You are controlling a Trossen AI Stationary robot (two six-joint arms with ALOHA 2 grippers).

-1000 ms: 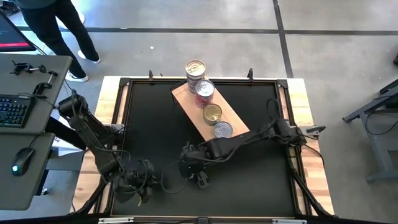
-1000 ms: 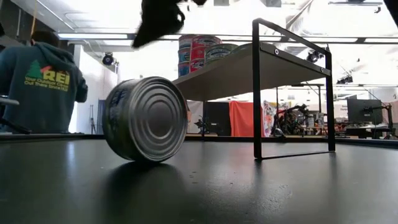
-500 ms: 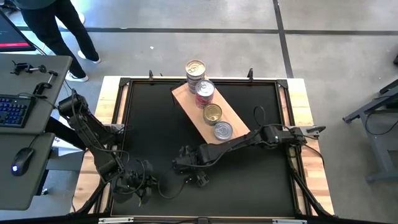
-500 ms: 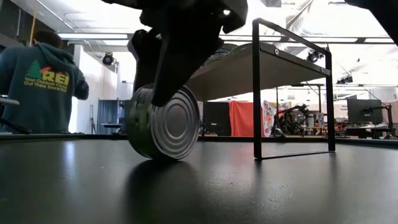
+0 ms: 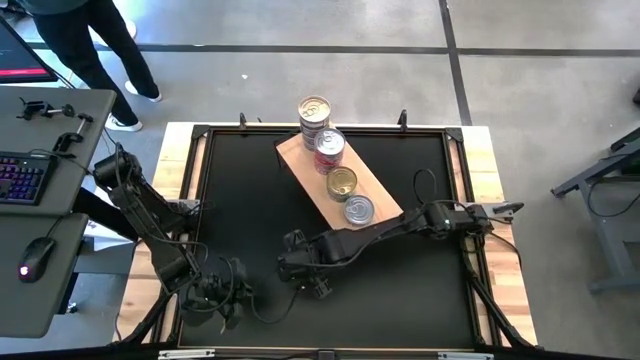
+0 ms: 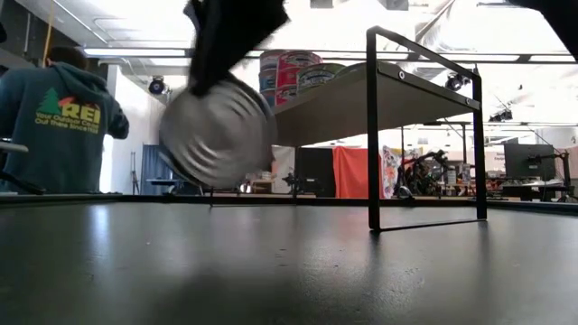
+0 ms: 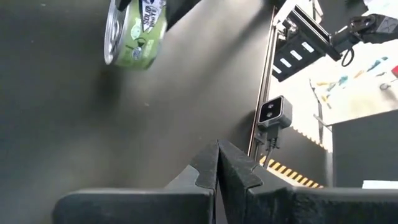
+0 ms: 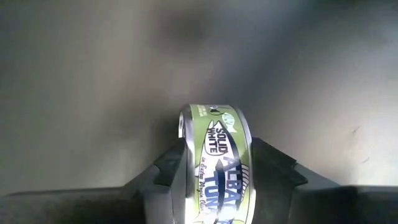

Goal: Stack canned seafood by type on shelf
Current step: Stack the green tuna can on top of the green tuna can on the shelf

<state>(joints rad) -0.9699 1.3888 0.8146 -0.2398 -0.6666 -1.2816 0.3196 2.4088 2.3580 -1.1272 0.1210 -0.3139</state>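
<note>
A tin of canned seafood with a green label (image 8: 217, 162) hangs on edge between the fingers of my right gripper (image 5: 300, 270), over the near middle of the table. The low view shows this tin (image 6: 217, 135) clear of the black tabletop. The shelf (image 5: 372, 190), a light wooden board on a black frame, stands at the far middle. More tins (image 5: 342, 183) rest in a row on its top, the far ones stacked. My left gripper (image 7: 217, 163) is shut and empty at the near left. My right gripper pinches the tin's two flat faces (image 8: 184, 155) between its two fingers (image 8: 277, 169), with the green side wall facing the wrist camera. The fingers come from above, pointing down. The tin hangs on edge, lifted clear of the table.
A desk with a keyboard (image 5: 25, 178) and a mouse stands left of the table. A person in a teal hoodie (image 6: 63, 117) stands beyond the far left corner. The black tabletop (image 5: 250, 200) lies bare to the left of the shelf.
My right gripper has come down over the tin, which stood on edge on the table. It has shut on the tin and raised it clear of the tabletop. The tin has stayed on edge.
</note>
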